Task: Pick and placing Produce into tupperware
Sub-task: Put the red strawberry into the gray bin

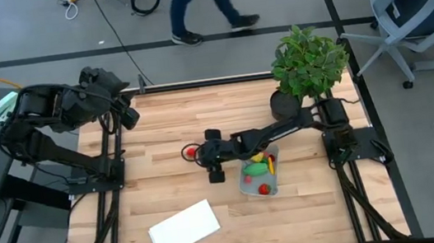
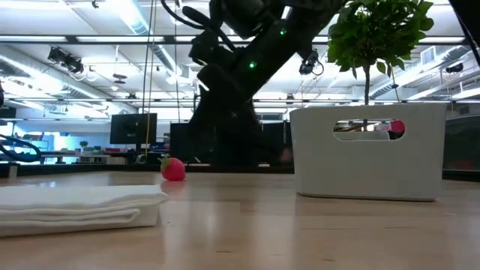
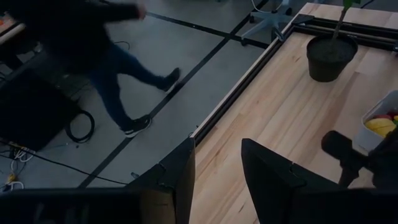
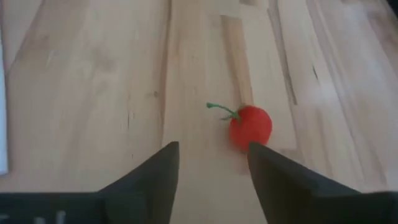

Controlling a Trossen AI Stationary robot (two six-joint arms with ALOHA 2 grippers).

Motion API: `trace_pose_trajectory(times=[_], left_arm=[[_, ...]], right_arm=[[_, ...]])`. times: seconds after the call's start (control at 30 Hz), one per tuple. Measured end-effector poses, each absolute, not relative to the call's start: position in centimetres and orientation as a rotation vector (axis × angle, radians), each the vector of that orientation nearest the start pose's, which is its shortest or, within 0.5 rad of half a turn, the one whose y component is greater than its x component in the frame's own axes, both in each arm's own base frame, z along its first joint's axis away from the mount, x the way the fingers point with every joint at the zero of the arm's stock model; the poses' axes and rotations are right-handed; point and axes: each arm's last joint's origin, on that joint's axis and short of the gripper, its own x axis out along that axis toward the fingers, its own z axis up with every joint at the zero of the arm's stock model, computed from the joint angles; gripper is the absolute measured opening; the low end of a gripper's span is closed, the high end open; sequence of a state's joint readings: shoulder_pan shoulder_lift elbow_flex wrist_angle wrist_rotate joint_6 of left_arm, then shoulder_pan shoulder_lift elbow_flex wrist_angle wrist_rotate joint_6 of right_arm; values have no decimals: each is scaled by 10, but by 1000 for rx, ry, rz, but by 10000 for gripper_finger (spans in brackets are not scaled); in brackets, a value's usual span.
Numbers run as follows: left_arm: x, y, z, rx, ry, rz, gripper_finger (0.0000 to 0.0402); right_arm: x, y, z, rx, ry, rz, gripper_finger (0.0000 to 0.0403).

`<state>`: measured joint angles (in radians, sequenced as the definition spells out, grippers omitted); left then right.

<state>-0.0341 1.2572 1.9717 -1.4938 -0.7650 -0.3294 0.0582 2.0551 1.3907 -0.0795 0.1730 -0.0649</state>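
Note:
A red round produce piece with a green stem [image 1: 191, 150] [image 2: 172, 169] [image 4: 250, 126] lies on the wooden table. My right gripper [image 1: 202, 152] [image 4: 214, 158] is open and low over the table, right next to this piece, which sits just ahead of one fingertip and not between the two. The tupperware [image 1: 250, 185] [image 2: 367, 154] stands to the right of the gripper. It holds a green piece [image 1: 253, 168], a yellow piece [image 1: 271, 163] and a red piece [image 1: 264, 188]. My left gripper [image 1: 127, 116] [image 3: 217, 168] waits open near the far left corner.
A potted leafy plant [image 1: 310, 64] [image 3: 331, 56] stands at the far right of the table. A flat white sheet [image 1: 184, 227] [image 2: 75, 204] lies near the front edge. A person [image 1: 198, 3] walks on the floor beyond the far edge.

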Motion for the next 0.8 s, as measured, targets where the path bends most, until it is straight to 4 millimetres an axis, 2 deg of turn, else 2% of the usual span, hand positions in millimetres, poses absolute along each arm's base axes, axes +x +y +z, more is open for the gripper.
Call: trace_pose_trajectory(times=[0.17, 0.37, 0.6, 0.8], left_arm=[[148, 15, 498, 9, 608, 800, 135], [148, 15, 498, 10, 609, 800, 132], [148, 15, 498, 11, 610, 800, 135], [148, 15, 498, 12, 611, 800, 129]], right_arm=[[451, 22, 153, -286, 724, -32, 218], [457, 22, 127, -398, 741, 12, 217], [465, 22, 116, -494, 666, 34, 213], [467, 17, 119, -523, 639, 29, 212]])
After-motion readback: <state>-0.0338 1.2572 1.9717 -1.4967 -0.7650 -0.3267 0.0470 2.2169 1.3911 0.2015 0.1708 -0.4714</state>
